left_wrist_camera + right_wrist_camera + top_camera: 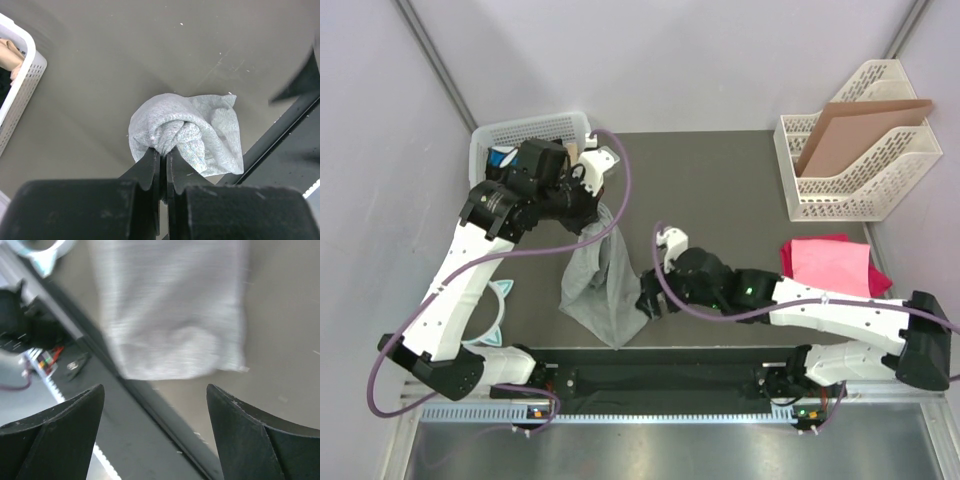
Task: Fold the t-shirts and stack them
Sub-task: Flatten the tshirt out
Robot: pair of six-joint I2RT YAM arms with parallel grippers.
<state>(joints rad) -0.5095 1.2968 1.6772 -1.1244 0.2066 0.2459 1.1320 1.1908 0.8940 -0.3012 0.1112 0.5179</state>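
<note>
A heather grey t-shirt (pixel 600 285) hangs in a long bunch from my left gripper (pixel 592 205), which is raised above the table and shut on its top. In the left wrist view the grey t-shirt (pixel 200 130) bulges out past my left gripper (pixel 164 150). Its lower end droops near the table's front edge. My right gripper (pixel 648 298) is open beside that lower end, with nothing between its fingers. In the right wrist view the grey t-shirt (pixel 170 310) hangs just beyond my open right gripper (pixel 155 392). Pink and magenta t-shirts (pixel 832 265) lie folded at the right.
A white basket (pixel 480 150) holding other items stands at the back left. A white file rack (pixel 880 185) with a brown cardboard sheet (pixel 855 128) stands at the back right. A dark rail (pixel 660 380) runs along the table's front edge.
</note>
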